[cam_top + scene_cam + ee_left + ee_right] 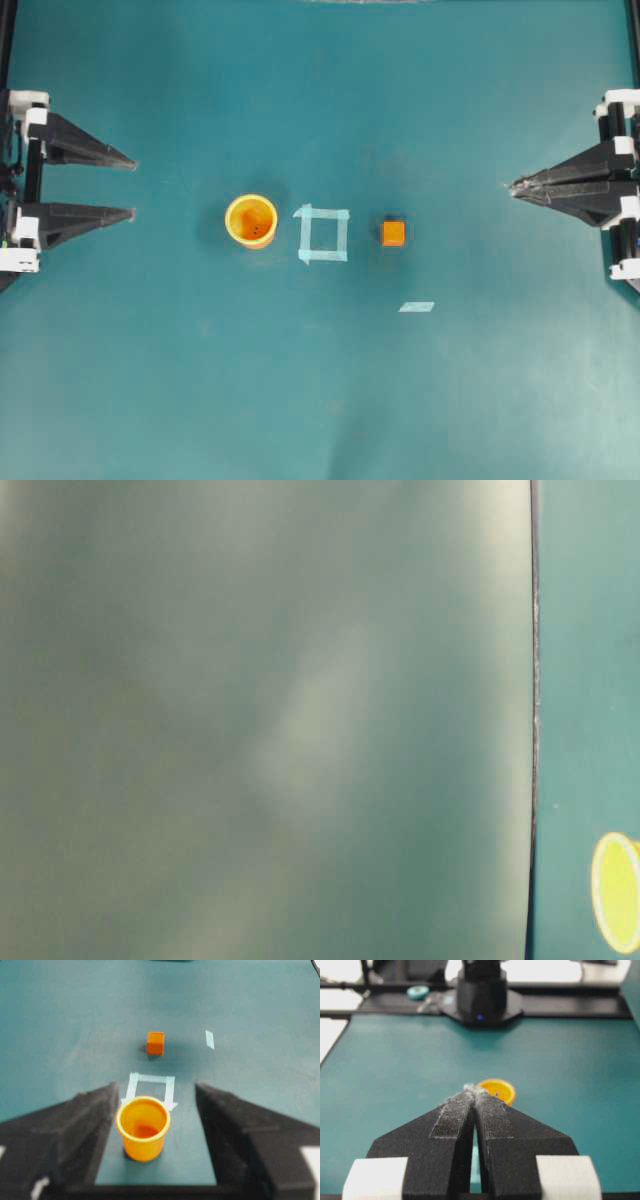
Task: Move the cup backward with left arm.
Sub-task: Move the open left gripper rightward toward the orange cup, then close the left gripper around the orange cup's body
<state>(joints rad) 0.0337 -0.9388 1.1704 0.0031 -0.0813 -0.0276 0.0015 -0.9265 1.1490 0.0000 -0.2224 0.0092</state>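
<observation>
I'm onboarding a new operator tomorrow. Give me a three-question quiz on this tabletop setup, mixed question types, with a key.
1. True or false: the left tool is already shut on the cup.
2. Multiple choice: in the overhead view, what lies between the cup and the orange cube? A) a loose strip of tape B) a square outlined in tape C) a second cup
3. Short answer: is the right tool open or shut?

Key
1. False: it is open and stands apart from the cup.
2. B, the tape square.
3. Shut: its fingertips meet.
</observation>
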